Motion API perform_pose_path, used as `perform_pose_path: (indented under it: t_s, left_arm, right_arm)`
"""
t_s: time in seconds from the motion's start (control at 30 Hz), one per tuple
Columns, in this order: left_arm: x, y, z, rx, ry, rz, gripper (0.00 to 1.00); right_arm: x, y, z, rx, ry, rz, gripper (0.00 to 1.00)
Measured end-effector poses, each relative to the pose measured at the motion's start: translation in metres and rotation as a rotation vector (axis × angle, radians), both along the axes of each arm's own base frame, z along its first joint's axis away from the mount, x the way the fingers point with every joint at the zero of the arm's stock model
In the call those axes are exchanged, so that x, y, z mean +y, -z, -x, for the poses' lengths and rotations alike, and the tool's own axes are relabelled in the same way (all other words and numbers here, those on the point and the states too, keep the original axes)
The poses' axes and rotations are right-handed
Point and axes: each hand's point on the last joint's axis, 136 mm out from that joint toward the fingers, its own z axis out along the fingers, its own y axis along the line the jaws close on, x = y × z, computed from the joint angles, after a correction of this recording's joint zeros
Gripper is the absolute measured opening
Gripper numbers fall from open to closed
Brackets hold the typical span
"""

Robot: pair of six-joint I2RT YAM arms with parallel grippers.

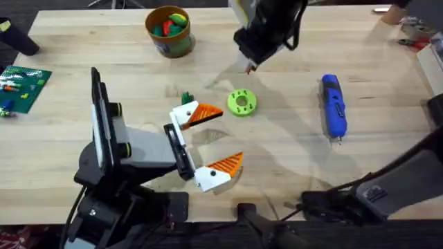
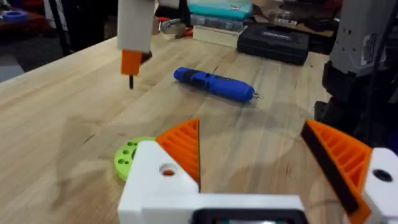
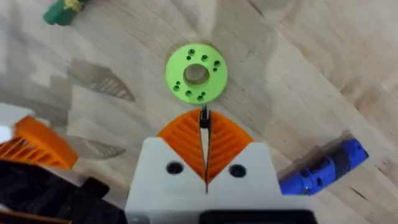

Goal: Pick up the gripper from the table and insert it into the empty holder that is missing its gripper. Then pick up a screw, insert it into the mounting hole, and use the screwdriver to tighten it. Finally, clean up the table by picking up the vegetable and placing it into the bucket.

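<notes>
Vegetable (image 1: 241, 102) not yet in bucket (image 1: 168, 30); screwdriver (image 1: 333, 106) lying idle on counter (image 1: 291, 152). Right tool (image 3: 204, 121) pressed together, pinching a thin dark pin above the disc; left tool (image 1: 214, 138) spread wide, empty.

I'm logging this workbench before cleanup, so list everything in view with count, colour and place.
disc: one, lime-green with centre hole, mid-table.
screwdriver: one, blue, lying to the right of the disc.
bucket: one, yellow-orange with greenish band, far side, red and green pieces inside.
vegetable: one, small, green, left of the disc.
circuit board: one, green, left edge.
left gripper: white with orange pads, open, near the disc.
right gripper: pads shut on a thin dark screw-like piece, above the disc.
</notes>
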Motion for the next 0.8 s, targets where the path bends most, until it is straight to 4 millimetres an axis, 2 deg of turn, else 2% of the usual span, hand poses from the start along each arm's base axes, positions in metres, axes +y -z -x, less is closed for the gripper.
perform_pose_path:
  t_s: [0.2, 0.4, 0.53, 0.8]
  left_arm:
    - [0.0, 0.0, 0.0, 0.0, 0.0, 0.0, 0.986]
    - [0.0, 0.0, 0.0, 0.0, 0.0, 0.0, 0.986]
    - [0.0, 0.0, 0.0, 0.0, 0.0, 0.0, 0.986]
    - [0.0, 0.0, 0.0, 0.0, 0.0, 0.0, 0.986]
  right_arm:
    - [0.0, -0.041, 0.002, -0.043, -0.005, -0.03, 0.007]
    - [0.017, -0.072, 0.011, -0.102, -0.052, -0.074, 0.007]
    - [0.04, -0.078, 0.028, -0.115, -0.125, -0.092, 0.007]
    - [0.083, -0.078, 0.076, -0.11, -0.306, -0.098, 0.007]
